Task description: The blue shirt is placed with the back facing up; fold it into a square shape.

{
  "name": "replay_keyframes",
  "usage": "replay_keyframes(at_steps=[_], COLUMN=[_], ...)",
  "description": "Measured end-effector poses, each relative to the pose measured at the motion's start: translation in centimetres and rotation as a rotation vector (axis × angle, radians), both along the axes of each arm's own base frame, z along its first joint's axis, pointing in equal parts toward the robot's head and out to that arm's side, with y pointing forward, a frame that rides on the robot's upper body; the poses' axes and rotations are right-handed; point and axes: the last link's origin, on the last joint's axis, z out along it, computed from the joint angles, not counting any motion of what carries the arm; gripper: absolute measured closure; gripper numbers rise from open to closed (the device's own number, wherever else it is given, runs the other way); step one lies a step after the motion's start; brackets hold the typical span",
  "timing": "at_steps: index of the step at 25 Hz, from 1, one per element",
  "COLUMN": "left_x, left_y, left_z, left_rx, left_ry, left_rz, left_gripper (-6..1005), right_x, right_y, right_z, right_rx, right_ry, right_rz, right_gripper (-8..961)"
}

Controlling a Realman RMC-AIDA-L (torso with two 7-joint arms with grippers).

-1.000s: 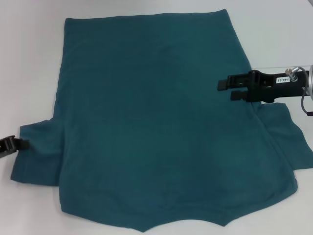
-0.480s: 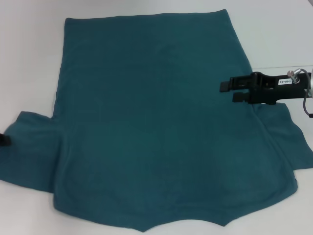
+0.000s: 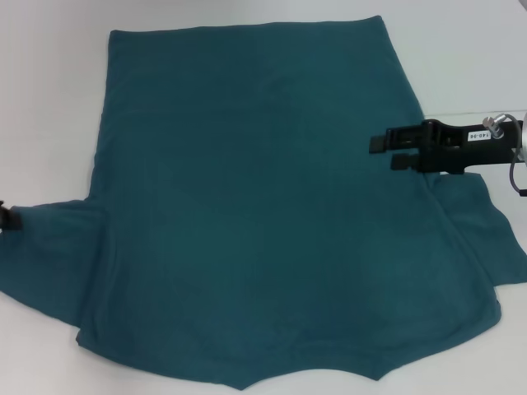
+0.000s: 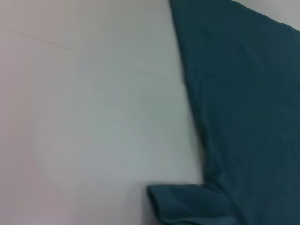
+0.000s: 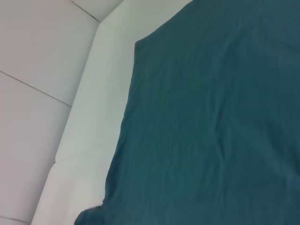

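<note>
1. White tabletop (image 3: 49, 99) fills the scene, and the blue shirt (image 3: 263, 214) lies spread across most of it, plain side up, hem toward the far edge and collar notch at the near edge.

2. At the far left edge of the head view only a sliver of the left gripper (image 3: 6, 217) shows, right against the tip of the left sleeve (image 3: 49, 255); whether it is pinching the cloth I cannot tell.

3. That sleeve has changed in the last second: it already lay flat out to the side of the body, and now it is drawn further outward and down into a long flat wedge (the lower-left corner of the shirt has slid out with it).

4. Over on the right side, the right gripper (image 3: 395, 151) hovers above the shirt's right edge near the armpit, its two black fingers (image 3: 387, 141) parted with nothing between them; it has barely moved.

5. My reading: this is still flattening, not folding. With the sleeve pulled smooth, the first inward fold of a side looks ready to begin.
</note>
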Motion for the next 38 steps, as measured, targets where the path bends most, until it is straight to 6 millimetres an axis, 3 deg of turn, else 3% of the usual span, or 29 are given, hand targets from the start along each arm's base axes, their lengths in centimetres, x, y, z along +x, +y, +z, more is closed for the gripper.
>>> replay_keyframes(at_steps=[7, 20, 28, 38], left_x=[3.4, 4.6, 7.1, 10.4], left_y=[0.7, 1.2, 1.0, 2.3], left_z=[1.0, 1.3, -1.2, -5.8], left_rx=[-0.047, -0.061, -0.158, -0.215], left_ry=[0.003, -0.021, -0.099, -0.157], left_rz=[-0.005, 0.016, 0.001, -0.03], left_gripper=[999, 1000, 999, 999], right_x=[-0.2, -0.1, 0.0, 0.1], right_y=[0.1, -0.1, -0.1, -0.2], right_z=[0.0, -0.1, -0.2, -0.3], right_rx=[-0.002, -0.007, -0.01, -0.011], right_ry=[0.001, 0.003, 0.0, -0.003], right_rz=[0.004, 0.002, 0.002, -0.001], right_gripper=[283, 283, 283, 283])
